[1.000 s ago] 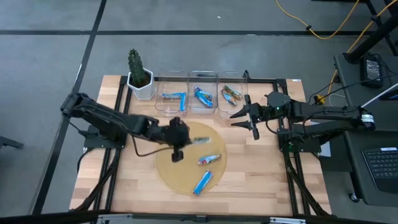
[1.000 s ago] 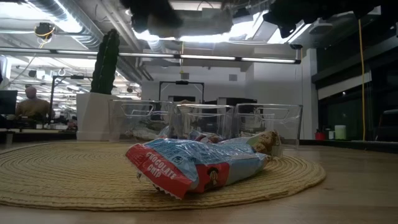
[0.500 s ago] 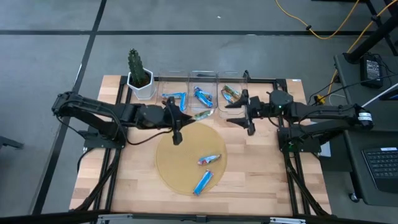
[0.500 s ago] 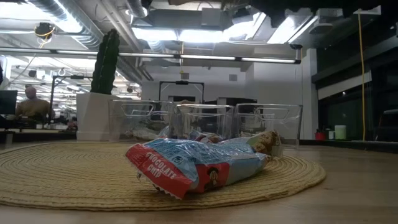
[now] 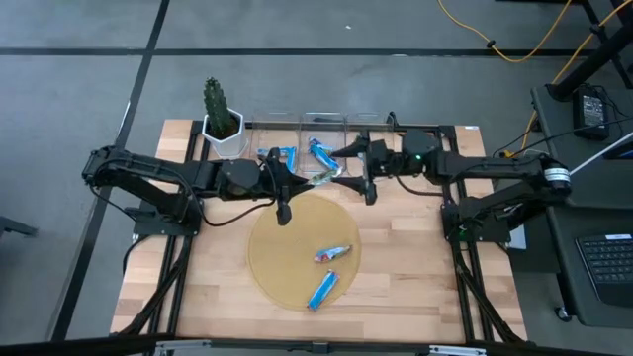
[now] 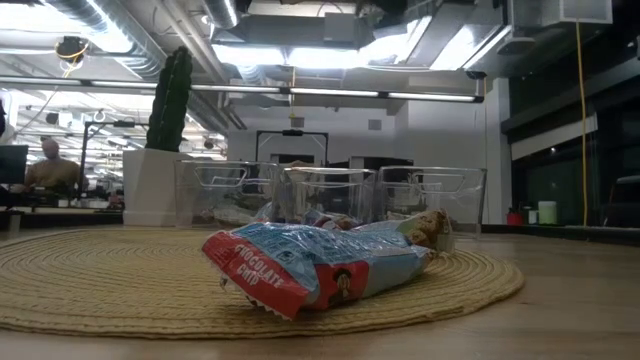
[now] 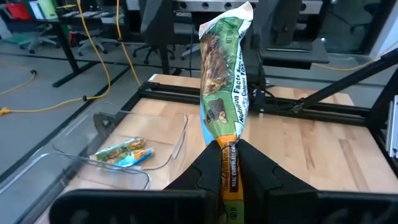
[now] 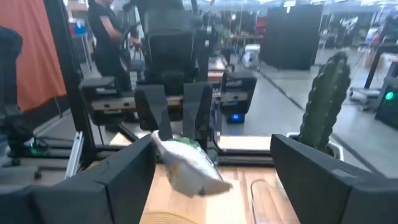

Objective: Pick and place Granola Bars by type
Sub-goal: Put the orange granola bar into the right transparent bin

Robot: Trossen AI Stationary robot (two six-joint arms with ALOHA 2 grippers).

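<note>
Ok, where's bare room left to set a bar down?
Bare wood left of the mat, below the cactus, and right of the mat toward the table edge. The mat's upper half is free. Crowded: the bins, where both grippers meet over a held bar.

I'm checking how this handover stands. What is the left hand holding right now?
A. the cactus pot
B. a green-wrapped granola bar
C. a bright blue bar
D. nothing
B. In the left wrist view the left hand is shut on the lower end of the green-wrapped granola bar, which stands upright above its fingers; the right hand is open beside it.
</note>
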